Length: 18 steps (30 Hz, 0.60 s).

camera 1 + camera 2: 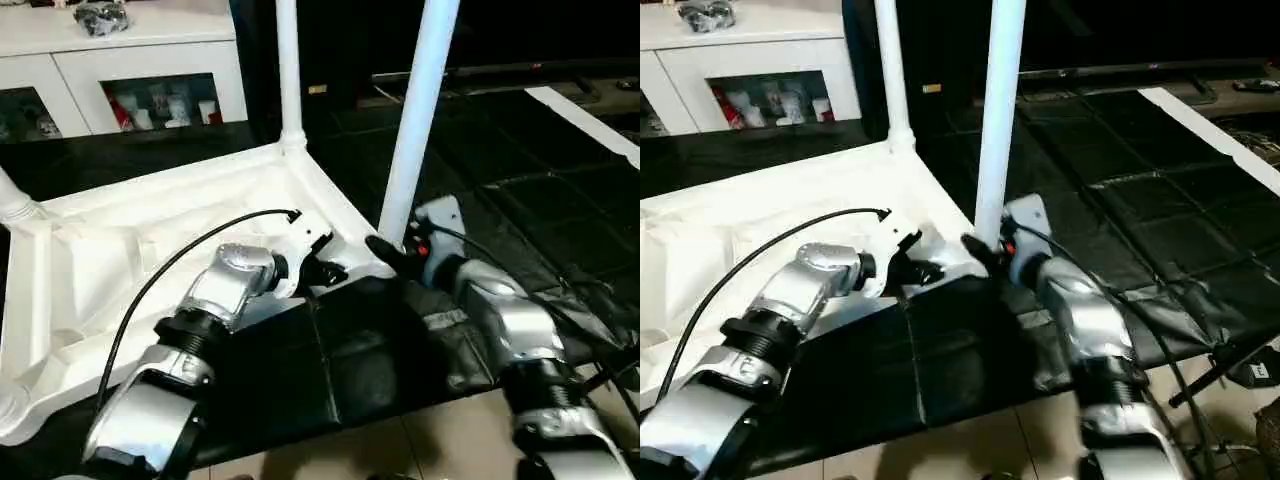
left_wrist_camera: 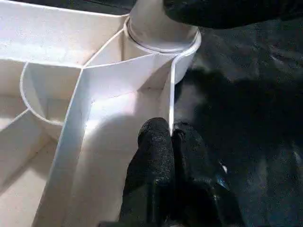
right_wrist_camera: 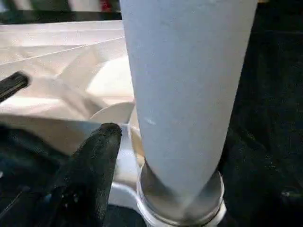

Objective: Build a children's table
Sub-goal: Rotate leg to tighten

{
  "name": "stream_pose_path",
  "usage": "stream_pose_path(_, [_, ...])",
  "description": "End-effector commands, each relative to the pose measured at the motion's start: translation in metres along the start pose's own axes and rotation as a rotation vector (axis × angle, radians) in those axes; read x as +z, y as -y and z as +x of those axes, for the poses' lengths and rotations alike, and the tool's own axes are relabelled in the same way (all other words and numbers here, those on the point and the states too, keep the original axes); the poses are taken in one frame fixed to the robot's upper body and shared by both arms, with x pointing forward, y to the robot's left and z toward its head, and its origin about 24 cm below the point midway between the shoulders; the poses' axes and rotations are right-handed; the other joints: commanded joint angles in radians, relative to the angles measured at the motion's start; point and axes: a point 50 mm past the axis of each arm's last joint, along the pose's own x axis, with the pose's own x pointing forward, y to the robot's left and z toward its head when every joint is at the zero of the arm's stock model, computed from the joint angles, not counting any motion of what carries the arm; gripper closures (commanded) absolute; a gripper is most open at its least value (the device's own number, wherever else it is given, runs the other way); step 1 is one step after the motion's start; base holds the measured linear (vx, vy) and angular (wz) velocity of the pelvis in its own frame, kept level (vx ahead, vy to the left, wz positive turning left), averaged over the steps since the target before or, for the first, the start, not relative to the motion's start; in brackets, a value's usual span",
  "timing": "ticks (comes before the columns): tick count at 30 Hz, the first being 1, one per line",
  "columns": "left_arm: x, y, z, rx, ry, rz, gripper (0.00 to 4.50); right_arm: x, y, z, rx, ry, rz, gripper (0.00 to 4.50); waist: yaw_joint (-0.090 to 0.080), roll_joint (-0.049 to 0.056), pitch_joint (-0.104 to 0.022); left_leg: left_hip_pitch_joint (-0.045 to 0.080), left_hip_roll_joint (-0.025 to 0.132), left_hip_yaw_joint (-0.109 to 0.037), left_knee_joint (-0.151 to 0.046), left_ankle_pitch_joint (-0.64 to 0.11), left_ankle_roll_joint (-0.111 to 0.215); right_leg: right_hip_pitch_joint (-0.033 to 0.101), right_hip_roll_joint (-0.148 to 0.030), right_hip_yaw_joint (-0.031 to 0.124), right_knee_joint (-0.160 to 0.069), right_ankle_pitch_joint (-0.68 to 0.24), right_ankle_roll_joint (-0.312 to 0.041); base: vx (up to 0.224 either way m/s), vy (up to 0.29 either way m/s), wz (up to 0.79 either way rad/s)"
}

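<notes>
Table top (image 1: 150,250), white plastic, lay upside down on the black padded surface (image 1: 340,370) before us, its ribbed underside facing up and its near corner just ahead of both our arms. We counted three legs standing in corner sockets: one at the far corner (image 1: 288,70), one at the near corner (image 1: 418,120), and the base of a third at the left corner (image 1: 15,205). Whether a fourth was fitted we could not tell.

Our left gripper (image 2: 173,142) had its jaws clenched on the thin side wall of the top, just beside the near socket (image 2: 163,45). Our right gripper (image 1: 390,255) sat at the foot of the near leg; one black finger (image 3: 92,156) lay close beside the tube, and the jaws were opening.

We judged the top light but stiff thanks to its ribs, and smooth enough to slide on the padding; the rim wall was the sensible place to pinch it. The tapered legs looked hollow, light and slippery, best taken low near the socket. A white cabinet (image 1: 140,60) stood behind.
</notes>
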Motion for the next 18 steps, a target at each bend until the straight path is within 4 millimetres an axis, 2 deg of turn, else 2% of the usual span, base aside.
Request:
stream_pose_path(1, [0.024,0.005,-0.001,-0.052,0.075,0.100,4.50,0.003,-0.027,0.007,0.237,0.027,-0.013,0.92,0.008,-0.003,-0.075,0.008,0.038,-0.020,-0.062,-0.161,0.085,0.067,-0.063,0.053,-0.069,-0.201,-0.225,0.000,0.000,0.00])
stream_pose_path(2, [0.019,0.005,-0.007,-0.104,0.052,0.124,4.50,0.004,-0.020,-0.003,0.273,0.024,-0.034,0.75,0.009,-0.001,-0.075,0.007,0.038,-0.020,-0.061,-0.160,0.084,0.067,-0.063,0.053,-0.068,-0.195,-0.228,0.000,0.000,0.00])
stream_pose_path(3, [0.018,0.005,-0.009,-0.117,0.046,0.130,4.50,0.004,-0.019,-0.005,0.281,0.022,-0.039,0.75,0.011,-0.003,-0.076,0.007,0.039,-0.019,-0.061,-0.160,0.086,0.068,-0.064,0.053,-0.067,-0.189,-0.232,0.000,0.000,0.00])
stream_pose_path(5, [0.017,0.005,-0.011,-0.130,0.040,0.141,4.50,0.004,-0.017,-0.008,0.294,0.018,-0.047,0.48,0.013,0.002,-0.074,0.007,0.040,-0.020,-0.061,-0.158,0.084,0.066,-0.064,0.054,-0.065,-0.182,-0.238,0.000,0.000,0.00])
stream_pose_path(6, [0.013,0.005,-0.018,-0.195,0.016,0.176,4.50,0.003,-0.012,-0.018,0.347,-0.010,-0.073,0.44,0.016,0.003,-0.075,0.009,0.040,-0.020,-0.061,-0.166,0.078,0.066,-0.062,0.052,-0.068,-0.190,-0.236,0.000,0.000,0.00])
stream_pose_path(7, [0.010,0.005,-0.021,-0.222,0.002,0.192,4.50,0.003,-0.009,-0.023,0.371,-0.029,-0.089,0.38,0.019,-0.001,-0.075,0.009,0.041,-0.018,-0.061,-0.167,0.082,0.067,-0.061,0.053,-0.066,-0.185,-0.238,0.000,0.000,0.00])
stream_pose_path(9, [0.009,0.005,-0.024,-0.244,-0.010,0.204,4.50,0.003,-0.006,-0.027,0.390,-0.045,-0.102,0.13,0.023,0.002,-0.074,0.009,0.044,-0.017,-0.061,-0.170,0.080,0.065,-0.061,0.052,-0.065,-0.190,-0.242,0.000,0.000,0.00])
stream_pose_path(11, [0.005,0.004,-0.030,-0.287,-0.037,0.226,4.50,0.003,-0.004,-0.034,0.454,-0.080,-0.105,0.04,0.029,0.003,-0.073,0.013,0.046,-0.017,-0.062,-0.183,0.076,0.061,-0.061,0.052,-0.065,-0.202,-0.243,0.000,0.000,0.00])
stream_pose_path(14, [0.001,0.004,-0.037,-0.338,-0.056,0.251,4.50,0.004,-0.002,-0.043,0.542,-0.120,-0.123,0.04,0.047,0.003,-0.073,0.016,0.049,-0.016,-0.061,-0.189,0.067,0.058,-0.063,0.054,-0.065,-0.214,-0.240,0.000,0.000,0.00])
stream_pose_path(16, [0.000,0.005,-0.039,-0.361,-0.064,0.262,4.50,0.005,-0.001,-0.045,0.568,-0.128,-0.135,0.04,0.051,-0.002,-0.074,0.014,0.049,-0.016,-0.062,-0.180,0.063,0.059,-0.065,0.054,-0.062,-0.204,-0.240,0.000,0.000,0.00])
stream_pose_path(18, [-0.004,0.007,-0.045,-0.417,-0.085,0.288,4.50,0.005,-0.001,-0.049,0.628,-0.145,-0.152,0.04,0.055,0.000,-0.075,0.013,0.049,-0.017,-0.062,-0.174,0.062,0.060,-0.067,0.054,-0.061,-0.210,-0.238,0.000,0.000,0.00])
